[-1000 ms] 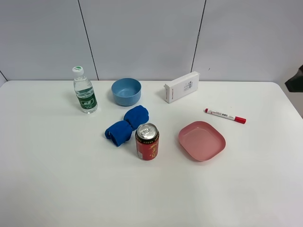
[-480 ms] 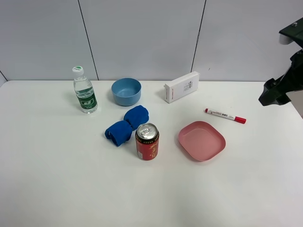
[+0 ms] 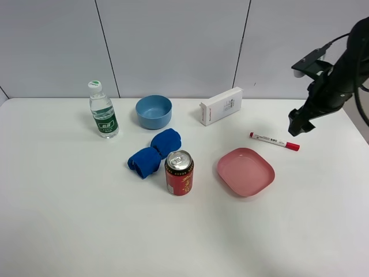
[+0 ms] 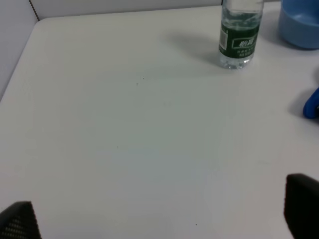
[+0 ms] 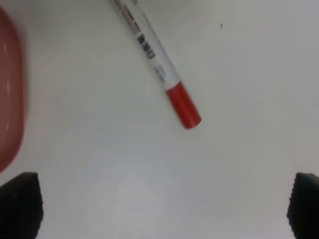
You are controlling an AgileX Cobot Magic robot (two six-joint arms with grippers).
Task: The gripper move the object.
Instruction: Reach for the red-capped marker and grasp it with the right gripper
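Moved: the right gripper [image 3: 298,125] has swung in from the bench's right edge. It now hangs above the bench, just behind the pen's [image 3: 274,141] capped end.
Bench [image 3: 69,219]: white, carrying everything; the task's things sit on its right half.
Right gripper: jaws spread wide and empty. In its wrist view the pen lies beyond the tips, slanted to the line between them, not yet inside the opening.
Left gripper [image 4: 159,214]: jaws spread, nothing between them, over bare bench with the bottle [image 4: 240,35] well apart.
Plate [image 3: 245,171]: pink, empty, near the pen but not touching it.
Pen: flat on the bench, white barrel, red cap toward the right, free of any grip.
Risk: the pen is slim and round. If the jaws come down off-centre or close along the barrel instead of across it, it will likely roll or skid, perhaps against the plate. Dropping too far would press the tips into the bench.
Unchanged: pen, plate and bottle lie where they did a second ago.
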